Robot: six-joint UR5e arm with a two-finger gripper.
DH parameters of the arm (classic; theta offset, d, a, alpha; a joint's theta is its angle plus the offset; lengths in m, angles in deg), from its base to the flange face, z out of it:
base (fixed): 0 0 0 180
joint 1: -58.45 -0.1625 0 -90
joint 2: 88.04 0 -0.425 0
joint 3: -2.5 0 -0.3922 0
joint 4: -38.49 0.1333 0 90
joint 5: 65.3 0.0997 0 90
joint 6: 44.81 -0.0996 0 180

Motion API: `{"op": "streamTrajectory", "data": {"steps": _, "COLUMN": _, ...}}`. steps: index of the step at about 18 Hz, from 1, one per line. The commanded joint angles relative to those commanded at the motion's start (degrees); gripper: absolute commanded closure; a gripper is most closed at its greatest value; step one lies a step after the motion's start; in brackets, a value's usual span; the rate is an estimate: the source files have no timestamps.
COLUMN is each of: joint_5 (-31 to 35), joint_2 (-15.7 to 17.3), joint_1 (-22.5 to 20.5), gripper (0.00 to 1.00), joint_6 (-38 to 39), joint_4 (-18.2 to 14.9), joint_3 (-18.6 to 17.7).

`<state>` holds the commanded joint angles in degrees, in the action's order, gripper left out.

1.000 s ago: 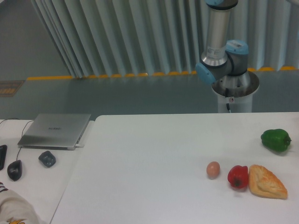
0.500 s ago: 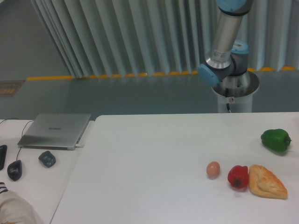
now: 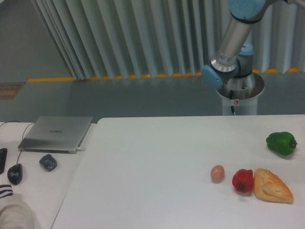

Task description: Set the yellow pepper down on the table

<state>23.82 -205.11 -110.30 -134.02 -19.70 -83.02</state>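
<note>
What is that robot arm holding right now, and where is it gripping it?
It cannot be told: only the arm's lower links show, and the gripper is out of the picture. No yellow pepper is visible; the table has other foods.

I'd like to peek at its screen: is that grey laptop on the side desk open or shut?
Shut. The laptop lies flat on the desk with its lid down, so only the grey cover shows.

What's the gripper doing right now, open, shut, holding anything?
Gripper: out of frame; only the grey and blue arm shows, so its state cannot be told.
</note>
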Motion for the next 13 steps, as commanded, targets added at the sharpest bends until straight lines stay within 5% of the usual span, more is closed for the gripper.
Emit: {"op": "streamTrajectory", "data": {"steps": 13, "joint_5": 0.0, "joint_2": -1.8, "joint_1": 0.2, "gripper": 0.00, "joint_6": -0.4, "joint_4": 1.7, "joint_3": 0.3}}
